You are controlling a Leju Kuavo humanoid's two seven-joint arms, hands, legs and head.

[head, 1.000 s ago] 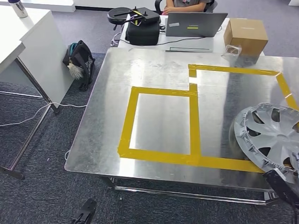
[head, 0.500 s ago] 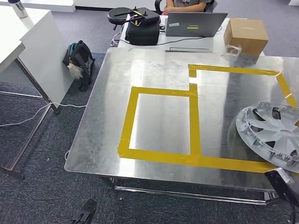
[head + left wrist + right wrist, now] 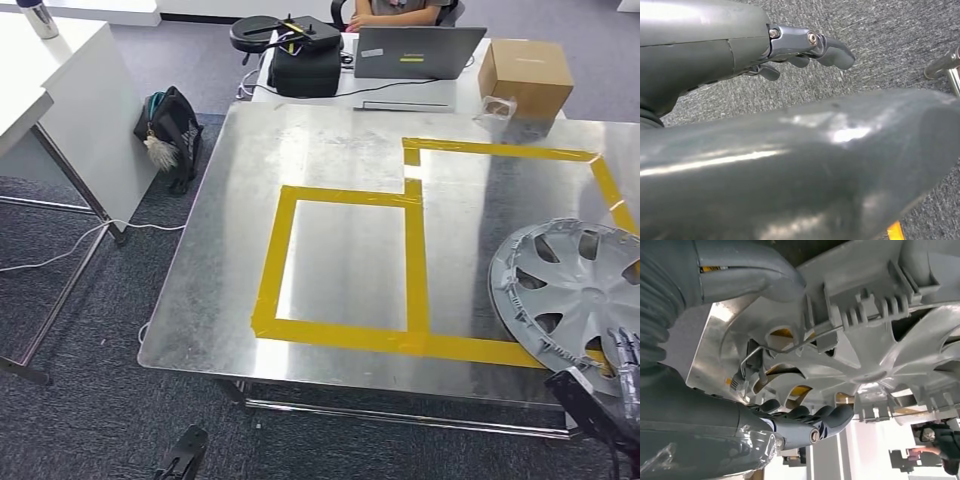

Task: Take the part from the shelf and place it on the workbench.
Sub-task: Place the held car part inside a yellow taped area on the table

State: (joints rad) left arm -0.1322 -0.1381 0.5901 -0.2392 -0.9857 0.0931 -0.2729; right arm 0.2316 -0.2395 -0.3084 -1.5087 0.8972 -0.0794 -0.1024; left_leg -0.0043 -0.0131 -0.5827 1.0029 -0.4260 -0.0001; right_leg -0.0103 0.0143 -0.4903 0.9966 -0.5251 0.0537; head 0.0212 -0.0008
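The part is a silver hubcap (image 3: pixel 573 290), tilted over the right end of the metal workbench (image 3: pixel 347 160), across the near right yellow tape line (image 3: pixel 453 347). My right hand (image 3: pixel 615 395) grips its near rim at the table's front right corner, dark fingers (image 3: pixel 626 350) lying on its face. In the right wrist view the thumb (image 3: pixel 753 275) presses one side of the hubcap's ribbed back (image 3: pixel 866 340) and the fingers (image 3: pixel 817 420) curl round the other. My left hand (image 3: pixel 753 45) hangs over grey carpet, fingers straight and holding nothing.
Two yellow tape rectangles mark the benchtop. Behind it stand a laptop (image 3: pixel 415 50), a cardboard box (image 3: pixel 526 75) and a black case (image 3: pixel 306 65), with a person (image 3: pixel 392 10) seated there. A black bag (image 3: pixel 170 130) lies on the floor beside a white table (image 3: pixel 68 100).
The hubcap swung right and flattened half a second ago, then came back left and nearer. My right hand's fingers now show on its face.
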